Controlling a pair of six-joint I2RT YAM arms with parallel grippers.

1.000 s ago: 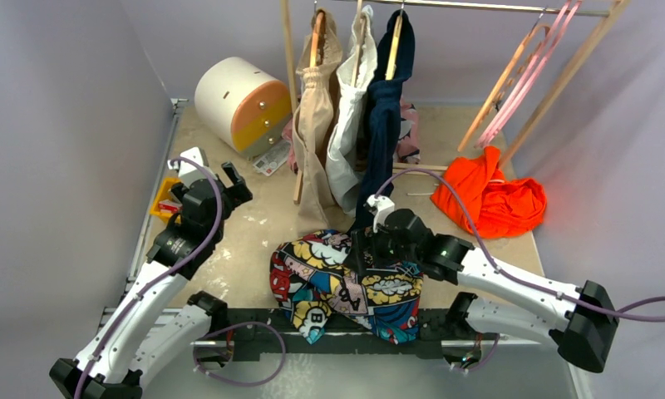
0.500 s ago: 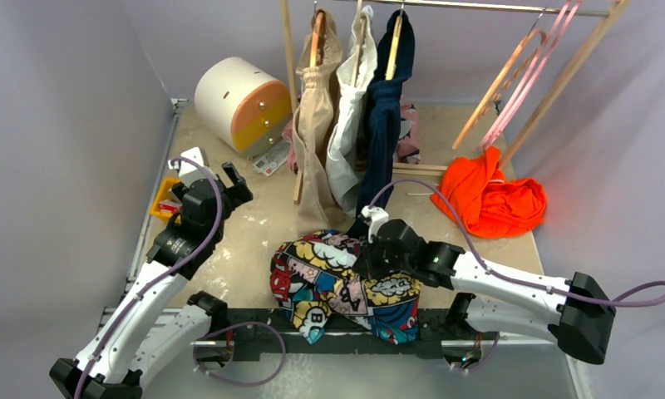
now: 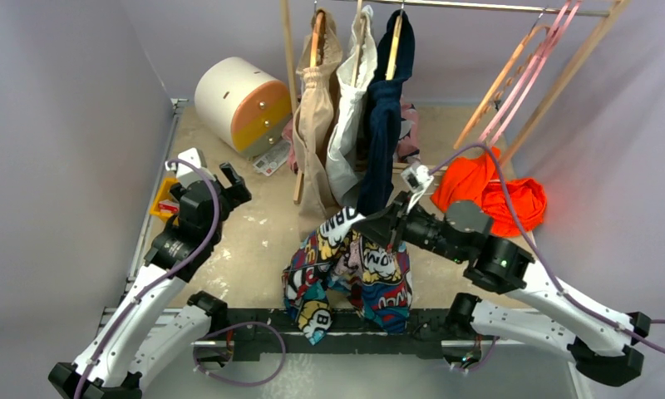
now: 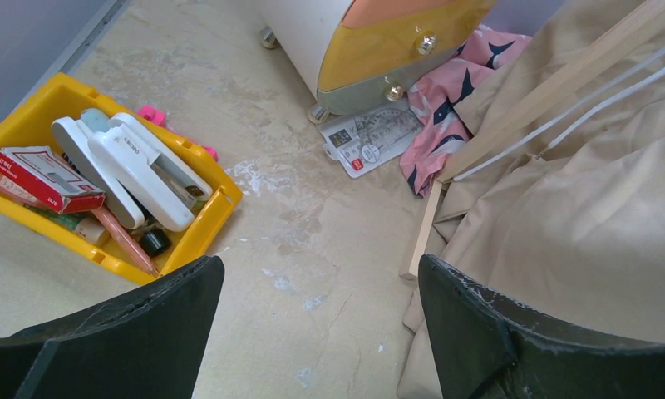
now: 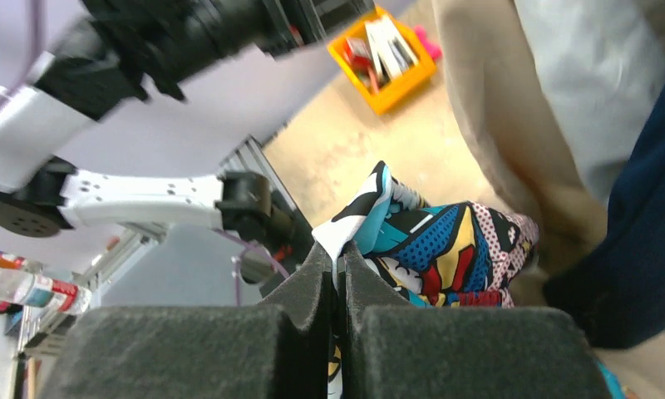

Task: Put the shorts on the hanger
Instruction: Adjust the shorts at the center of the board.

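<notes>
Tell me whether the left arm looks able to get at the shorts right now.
Probably yes. The shorts hang from the right tool, shut on their top edge, while the open, empty left tool sits to their left. Only bare table lies between; the hanging beige garment is farther back.

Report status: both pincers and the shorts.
Right pincer shut on multicolour comic-print fabric shorts, which hang from it. Left pincer open, empty. Hung navy garment close behind shorts; thin peach-orange hanger on rail.
</notes>
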